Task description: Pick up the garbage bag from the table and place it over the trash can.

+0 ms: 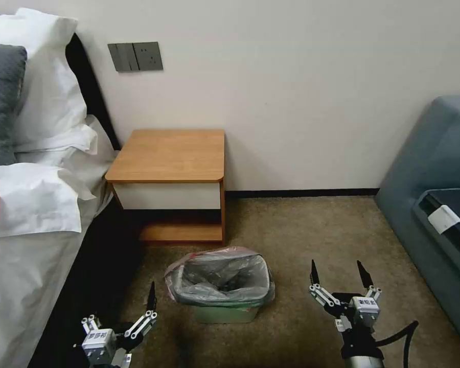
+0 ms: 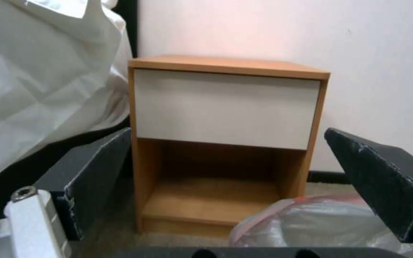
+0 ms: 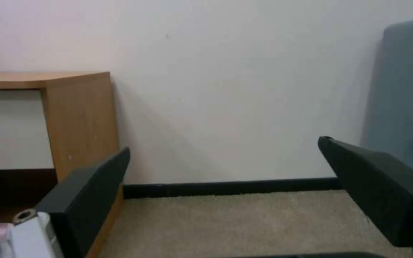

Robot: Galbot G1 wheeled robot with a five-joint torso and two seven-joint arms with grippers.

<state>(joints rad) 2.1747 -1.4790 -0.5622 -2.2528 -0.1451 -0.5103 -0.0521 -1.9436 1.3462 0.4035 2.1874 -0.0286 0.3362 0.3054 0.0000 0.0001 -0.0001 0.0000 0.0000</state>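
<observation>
The left end effector is closest, low at the near left, just beside the bed. Its two dark fingers are spread apart with nothing between them. The right end effector is low at the near right over the carpet. Its fingers are spread apart too, and it holds nothing.

Between them, a bit closer to the left one, the trash can sits on the carpet. It stands in front of the worktop's front edge, near its low open shelf. The garbage bag is not on the worktop. It is already in the can, with its mouth folded over the rim and its pinkish edge showing at the far side. The grey plastic hangs down inside. Nothing else seems to be in the can.

In the left wrist view the bag lies just ahead of the left fingers, so the left arm is nearer to it. The job looks about done.
</observation>
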